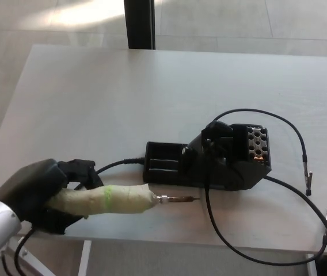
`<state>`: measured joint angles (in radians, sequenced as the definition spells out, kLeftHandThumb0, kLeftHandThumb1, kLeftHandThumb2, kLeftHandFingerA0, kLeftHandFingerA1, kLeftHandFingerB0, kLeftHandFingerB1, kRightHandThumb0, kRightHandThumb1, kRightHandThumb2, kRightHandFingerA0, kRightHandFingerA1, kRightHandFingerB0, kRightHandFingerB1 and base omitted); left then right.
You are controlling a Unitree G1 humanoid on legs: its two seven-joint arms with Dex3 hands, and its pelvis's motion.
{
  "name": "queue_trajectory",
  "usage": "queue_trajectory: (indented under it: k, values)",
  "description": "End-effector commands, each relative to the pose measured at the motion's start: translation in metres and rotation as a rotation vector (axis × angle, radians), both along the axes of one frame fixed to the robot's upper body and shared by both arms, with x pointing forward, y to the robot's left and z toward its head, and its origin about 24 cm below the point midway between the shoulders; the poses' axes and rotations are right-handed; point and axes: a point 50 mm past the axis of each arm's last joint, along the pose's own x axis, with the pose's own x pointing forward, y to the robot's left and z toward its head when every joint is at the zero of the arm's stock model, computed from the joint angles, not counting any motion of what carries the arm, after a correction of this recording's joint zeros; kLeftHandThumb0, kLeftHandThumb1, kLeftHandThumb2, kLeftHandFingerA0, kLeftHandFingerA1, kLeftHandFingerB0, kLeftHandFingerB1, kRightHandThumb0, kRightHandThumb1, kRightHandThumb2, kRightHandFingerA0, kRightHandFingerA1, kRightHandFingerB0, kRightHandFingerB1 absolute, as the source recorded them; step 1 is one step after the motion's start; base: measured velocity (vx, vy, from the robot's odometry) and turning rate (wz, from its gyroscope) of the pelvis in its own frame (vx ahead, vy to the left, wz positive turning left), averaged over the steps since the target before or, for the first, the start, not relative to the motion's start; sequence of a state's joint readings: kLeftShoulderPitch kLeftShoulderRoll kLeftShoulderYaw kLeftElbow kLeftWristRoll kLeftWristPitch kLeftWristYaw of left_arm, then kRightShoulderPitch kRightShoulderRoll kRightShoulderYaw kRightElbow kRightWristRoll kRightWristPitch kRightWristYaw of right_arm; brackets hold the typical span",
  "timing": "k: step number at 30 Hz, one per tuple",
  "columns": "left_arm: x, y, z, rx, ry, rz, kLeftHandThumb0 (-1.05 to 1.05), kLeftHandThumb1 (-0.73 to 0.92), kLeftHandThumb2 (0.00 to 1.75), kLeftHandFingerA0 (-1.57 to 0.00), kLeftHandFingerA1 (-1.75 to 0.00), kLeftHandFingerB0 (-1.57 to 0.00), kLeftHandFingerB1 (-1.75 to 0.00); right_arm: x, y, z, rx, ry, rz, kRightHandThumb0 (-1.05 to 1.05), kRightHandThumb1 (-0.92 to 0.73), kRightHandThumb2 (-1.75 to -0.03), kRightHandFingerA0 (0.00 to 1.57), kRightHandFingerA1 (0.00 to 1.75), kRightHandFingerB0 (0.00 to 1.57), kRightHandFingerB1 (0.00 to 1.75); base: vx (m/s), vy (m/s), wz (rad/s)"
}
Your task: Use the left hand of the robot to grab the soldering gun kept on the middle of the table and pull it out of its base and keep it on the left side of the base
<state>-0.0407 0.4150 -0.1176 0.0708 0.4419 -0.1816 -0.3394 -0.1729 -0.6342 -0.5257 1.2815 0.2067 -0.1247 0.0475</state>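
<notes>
The soldering gun (109,199) has a pale, tape-wrapped handle with a green band and a thin metal tip pointing right. My left hand (42,192) is shut on the handle's rear end at the lower left of the head view, near the table's front edge. The gun is out of its black base (209,161), which stands in the middle of the white table (152,92). The tip ends just in front of the base's front left side. I cannot tell whether the gun rests on the table or hangs just above it. My right hand does not show.
A black cable (65,195) runs from the base's left end toward my left hand and off the front edge. More black leads (290,129) loop right of the base, ending in clips (308,178) near the right edge. A dark post (139,23) stands behind the table.
</notes>
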Motion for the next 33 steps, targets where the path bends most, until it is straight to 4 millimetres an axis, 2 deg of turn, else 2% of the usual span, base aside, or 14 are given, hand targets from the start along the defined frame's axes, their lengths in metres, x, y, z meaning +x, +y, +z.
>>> queue_trajectory:
  k: [1,3,5,6,15,17,20,21,24,25,28,29,31,33]
  values:
    - [0.003,0.006,0.006,0.187,-0.055,-0.017,-0.34,0.67,0.59,-0.57,-0.69,-0.3,-0.43,0.001,-0.005,0.007,-0.005,-0.021,-0.013,-1.03,-0.84,-0.94,1.55,1.0,0.64,1.5,0.0,0.0,0.0]
    - [0.004,0.007,0.009,0.266,-0.072,-0.044,-0.37,0.66,0.59,-0.48,-0.65,-0.39,-0.45,0.002,-0.006,0.008,-0.006,-0.019,-0.018,-1.04,-0.66,-1.22,1.51,1.12,0.78,1.29,0.0,0.0,0.0]
    - [0.006,0.009,0.011,0.299,-0.097,-0.055,-0.37,0.66,0.59,-0.48,-0.65,-0.39,-0.45,0.002,-0.006,0.008,-0.001,-0.025,-0.024,-1.04,-0.66,-1.22,1.51,1.12,0.78,1.29,0.0,0.0,0.0]
    - [0.008,0.012,0.013,0.319,-0.104,-0.05,-0.38,0.67,0.6,-0.42,-0.6,-0.43,-0.45,0.002,-0.006,0.008,-0.002,-0.024,-0.017,-1.03,-0.85,-0.92,1.53,1.03,0.69,1.44,0.0,0.0,0.0]
    - [0.009,0.018,0.016,0.419,-0.15,-0.08,-0.42,0.66,0.59,-0.49,-0.58,-0.55,-0.45,0.002,-0.006,0.009,-0.018,-0.012,-0.005,-1.02,-0.83,-0.96,1.57,1.0,0.65,1.52,0.0,0.0,0.0]
    - [0.008,0.019,0.015,0.444,-0.153,-0.078,-0.44,0.65,0.6,-0.49,-0.63,-0.59,-0.45,0.002,-0.006,0.009,-0.017,-0.013,-0.003,-1.02,-0.65,-1.23,1.49,1.12,0.77,1.29,0.0,0.0,0.0]
    - [0.007,0.02,0.014,0.451,-0.153,-0.075,-0.43,0.65,0.59,-0.46,-0.63,-0.6,-0.45,0.002,-0.006,0.009,-0.006,-0.024,-0.008,-1.0,-0.8,-0.99,1.54,1.02,0.63,1.51,0.0,0.0,0.0]
    - [0.007,0.021,0.014,0.453,-0.154,-0.076,-0.47,0.52,0.92,-0.45,-0.68,-0.53,-0.61,0.002,-0.006,0.009,-0.008,-0.02,-0.008,-1.0,-0.8,-0.99,1.53,1.02,0.68,1.46,0.0,0.0,0.0]
    - [0.006,0.021,0.013,0.457,-0.153,-0.083,-0.49,0.52,0.92,-0.44,-0.69,-0.52,-0.6,0.002,-0.006,0.009,-0.015,-0.014,-0.006,-0.99,-0.78,-1.01,1.5,1.06,0.67,1.47,0.0,0.0,0.0]
    - [0.006,0.021,0.014,0.463,-0.157,-0.083,-0.47,0.65,0.59,-0.34,-0.66,-0.53,-0.43,0.001,-0.006,0.009,-0.016,-0.013,-0.007,-0.99,-0.78,-0.99,1.51,1.04,0.63,1.47,0.0,0.0,0.0]
    - [0.005,0.021,0.015,0.473,-0.157,-0.083,-0.47,0.65,0.59,-0.34,-0.66,-0.53,-0.43,0.001,-0.006,0.009,-0.017,-0.012,-0.007,-0.99,-0.78,-0.99,1.51,1.04,0.63,1.47,0.0,0.0,0.0]
    - [0.004,0.022,0.019,0.46,-0.173,-0.076,-0.49,0.51,0.87,-0.26,-0.64,-0.43,-0.57,0.001,-0.006,0.009,-0.015,-0.016,-0.005,-0.98,-0.64,-1.32,1.49,1.2,0.71,1.24,0.0,0.0,0.0]
    - [0.004,0.022,0.022,0.43,-0.186,-0.052,-0.42,0.71,0.63,-0.21,-0.64,-0.49,-0.5,-0.002,-0.008,0.009,-0.009,-0.021,-0.018,-1.02,-0.59,-1.24,1.42,1.16,0.65,1.26,0.0,0.0,0.0]
    - [0.006,0.023,0.03,0.391,-0.182,-0.017,-0.41,0.7,0.67,-0.16,-0.64,-0.44,-0.5,-0.004,-0.008,0.009,-0.02,-0.014,-0.01,-0.97,-0.73,-1.02,1.45,1.1,0.48,1.49,0.0,0.0,0.0]
